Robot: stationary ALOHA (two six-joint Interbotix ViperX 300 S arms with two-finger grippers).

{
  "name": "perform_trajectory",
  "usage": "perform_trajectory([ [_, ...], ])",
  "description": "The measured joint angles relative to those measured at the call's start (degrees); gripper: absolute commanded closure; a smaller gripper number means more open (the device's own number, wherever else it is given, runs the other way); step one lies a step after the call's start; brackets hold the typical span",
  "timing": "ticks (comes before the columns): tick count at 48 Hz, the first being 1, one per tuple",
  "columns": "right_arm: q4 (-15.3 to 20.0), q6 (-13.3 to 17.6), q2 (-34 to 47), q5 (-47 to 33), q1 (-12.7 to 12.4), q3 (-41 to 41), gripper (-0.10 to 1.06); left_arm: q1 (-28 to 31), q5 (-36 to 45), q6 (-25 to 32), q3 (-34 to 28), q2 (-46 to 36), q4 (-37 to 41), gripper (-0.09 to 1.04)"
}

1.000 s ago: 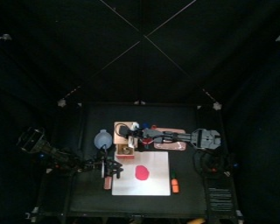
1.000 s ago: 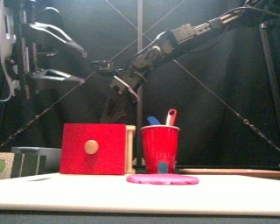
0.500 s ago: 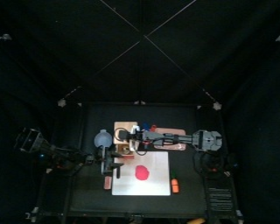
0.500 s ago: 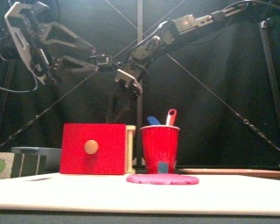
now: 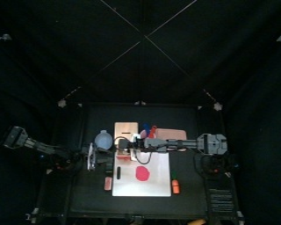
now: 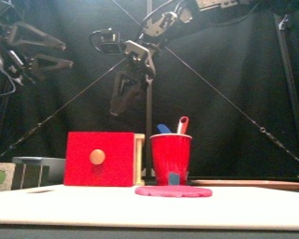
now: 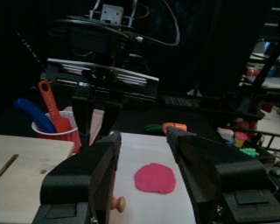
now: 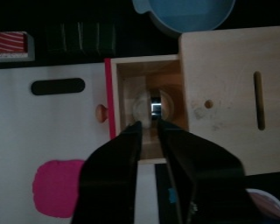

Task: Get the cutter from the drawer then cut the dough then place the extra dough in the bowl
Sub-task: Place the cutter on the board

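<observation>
At the front of the surface, a white board (image 5: 162, 185) is laid, with a flat red dough disc (image 5: 143, 173) on it. Behind the dough, a red cup (image 6: 171, 157) is stood beside a wooden box (image 8: 224, 70), whose red drawer (image 6: 100, 159) is found open. The metal cutter (image 8: 156, 106) is seen lying inside. Above the drawer, the right hand (image 8: 150, 121) is held with its jaws slightly apart, gripping nothing. The left hand (image 7: 149, 138) is held high at the left, spread wide and empty. A blue-grey bowl (image 5: 103, 139) is set left of the box.

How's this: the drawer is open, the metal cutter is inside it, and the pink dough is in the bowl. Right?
Wrong on the dough: it lies on the white cutting board, not in the bowl, as the right wrist view shows. The drawer is open, the metal cutter inside.
</observation>
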Motion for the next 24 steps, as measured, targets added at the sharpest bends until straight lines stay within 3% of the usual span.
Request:
perform_trajectory([
  [24,-0.26,-0.09,6.42,0.26,-0.44,-3.87,0.28,2.64,6.42,0.0,0.18,-0.35,-0.26,0.12],
])
